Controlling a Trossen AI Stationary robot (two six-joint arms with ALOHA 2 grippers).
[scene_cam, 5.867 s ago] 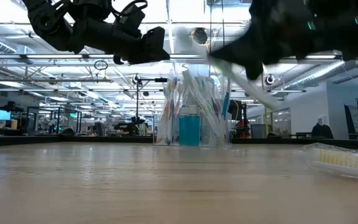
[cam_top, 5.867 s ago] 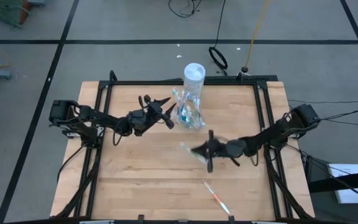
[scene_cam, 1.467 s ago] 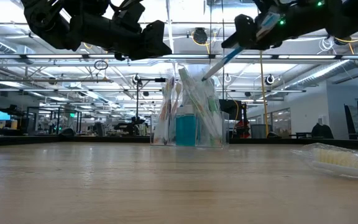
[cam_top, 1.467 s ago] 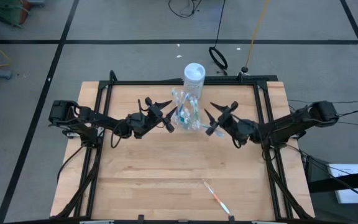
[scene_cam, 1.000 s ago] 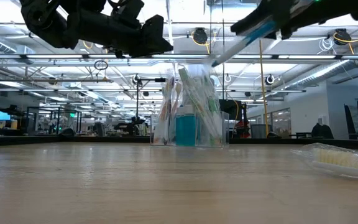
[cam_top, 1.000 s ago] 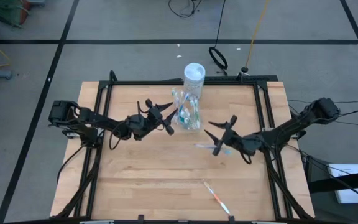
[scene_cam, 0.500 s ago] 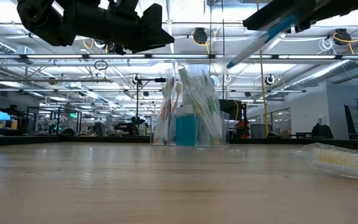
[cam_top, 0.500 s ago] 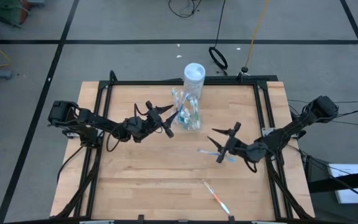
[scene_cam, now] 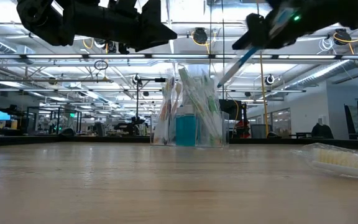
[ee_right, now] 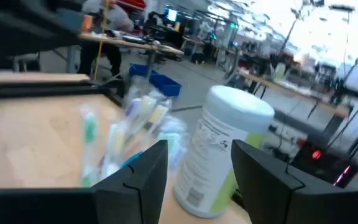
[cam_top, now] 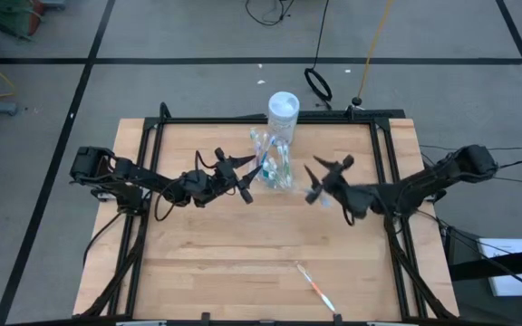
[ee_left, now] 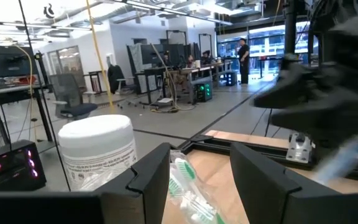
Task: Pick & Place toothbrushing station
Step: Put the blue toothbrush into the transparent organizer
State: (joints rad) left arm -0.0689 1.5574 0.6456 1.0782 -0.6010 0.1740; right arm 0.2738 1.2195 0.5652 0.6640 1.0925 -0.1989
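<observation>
The toothbrushing station (cam_top: 275, 170), a small clear holder stuffed with toothbrushes, stands on its base at the far middle of the table (scene_cam: 189, 118). My left gripper (cam_top: 246, 174) hovers open just left of it and above its rim (scene_cam: 157, 28). The brushes' bristles (ee_left: 188, 183) show beyond its fingers. My right gripper (cam_top: 320, 181) hangs to the right of the station (scene_cam: 260, 34), open, with a blue toothbrush (scene_cam: 235, 67) at its fingers. The brush slants down toward the station's top. My right gripper carries the blue toothbrush by its upper end (scene_cam: 250, 53); the gripper's own body hides the place of contact. The brush is lifted clear of the table and tilts down. Its lower tip (scene_cam: 220, 83) is by the station's upper right edge; whether it touches, I cannot tell.
A taller white-capped cylindrical container (cam_top: 284, 109) stands right behind the station at the far edge. A loose toothbrush (cam_top: 314, 284) lies near the front edge, right of the middle. The wood between it and the station is bare.
My right gripper has carried the blue toothbrush from the middle right of the table toward the far edge and the station. It has also risen. The brush now tips more steeply, with its tip at the station's top.
</observation>
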